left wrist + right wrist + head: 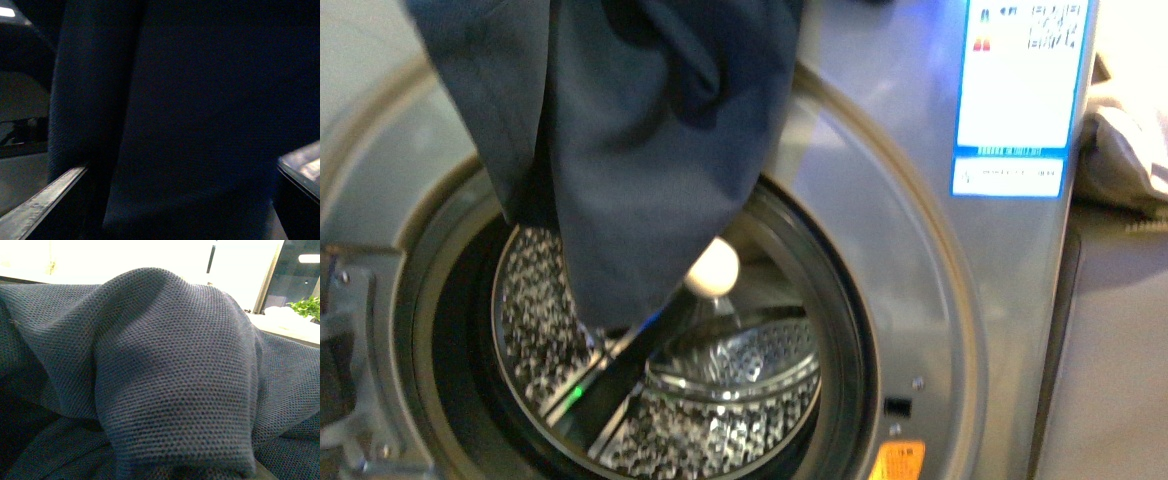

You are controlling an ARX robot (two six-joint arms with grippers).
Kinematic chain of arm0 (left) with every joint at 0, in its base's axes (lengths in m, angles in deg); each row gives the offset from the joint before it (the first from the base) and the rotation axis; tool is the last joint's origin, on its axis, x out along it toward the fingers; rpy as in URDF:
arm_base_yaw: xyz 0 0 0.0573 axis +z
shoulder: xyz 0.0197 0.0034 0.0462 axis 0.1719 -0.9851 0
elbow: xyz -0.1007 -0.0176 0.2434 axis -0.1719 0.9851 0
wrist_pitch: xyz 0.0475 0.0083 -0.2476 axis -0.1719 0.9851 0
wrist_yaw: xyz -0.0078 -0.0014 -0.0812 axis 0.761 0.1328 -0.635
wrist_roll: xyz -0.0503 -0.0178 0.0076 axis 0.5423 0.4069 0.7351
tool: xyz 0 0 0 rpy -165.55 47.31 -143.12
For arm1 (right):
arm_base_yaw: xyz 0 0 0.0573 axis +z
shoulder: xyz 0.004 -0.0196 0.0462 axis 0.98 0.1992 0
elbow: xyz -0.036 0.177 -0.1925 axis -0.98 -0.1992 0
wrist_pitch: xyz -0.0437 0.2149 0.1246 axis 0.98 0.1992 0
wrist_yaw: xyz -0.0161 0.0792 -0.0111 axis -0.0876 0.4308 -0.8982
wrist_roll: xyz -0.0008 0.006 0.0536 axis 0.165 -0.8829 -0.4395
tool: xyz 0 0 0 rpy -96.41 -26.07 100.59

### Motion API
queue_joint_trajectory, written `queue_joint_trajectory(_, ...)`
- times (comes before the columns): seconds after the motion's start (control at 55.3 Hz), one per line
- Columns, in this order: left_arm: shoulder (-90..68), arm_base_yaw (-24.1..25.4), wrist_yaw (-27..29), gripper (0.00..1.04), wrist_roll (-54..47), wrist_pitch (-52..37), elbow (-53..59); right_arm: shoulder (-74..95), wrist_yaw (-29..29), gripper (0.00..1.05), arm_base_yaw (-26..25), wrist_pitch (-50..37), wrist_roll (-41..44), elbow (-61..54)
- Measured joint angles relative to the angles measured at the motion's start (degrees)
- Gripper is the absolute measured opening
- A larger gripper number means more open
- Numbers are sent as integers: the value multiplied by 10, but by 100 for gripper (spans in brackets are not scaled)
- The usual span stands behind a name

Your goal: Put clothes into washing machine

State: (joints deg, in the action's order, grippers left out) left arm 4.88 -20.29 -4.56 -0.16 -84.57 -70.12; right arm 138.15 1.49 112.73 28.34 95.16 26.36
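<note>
The clothes point(640, 150), a dark navy garment, hang limp from the top of the front view, with the lower edge in front of the open porthole of the silver-grey washing machine point(920, 300). The perforated steel drum point(720, 430) shows behind and below them. My right gripper is shut on the clothes. In the right wrist view the fabric point(175, 390) drapes over it and hides its fingers. My left gripper point(182, 165) is open, and the dark cloth point(190, 100) hangs close in front of it between its fingers point(45, 200).
A dark band with a white round spot point(712, 268) slants up inside the drum to the cloth's lower edge. The door hinge point(345, 330) sits at the left. An energy label point(1020, 90), an orange sticker point(897, 462) and a beige cloth point(1125, 150) are on the right.
</note>
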Motion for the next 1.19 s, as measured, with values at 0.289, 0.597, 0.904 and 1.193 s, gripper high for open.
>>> queue_joint_trajectory(0.289,-49,-25,161,98,-92,-27,-43,0,0,12,0,0,0,0)
queue_joint_trajectory(0.597,10,-100,148,98,-129,-33,9,0,0,12,0,0,0,0)
queue_joint_trajectory(0.904,-24,-116,155,98,-135,-18,-42,0,0,12,0,0,0,0)
queue_joint_trajectory(1.193,-82,-134,163,98,-115,-7,-102,0,0,12,0,0,0,0)
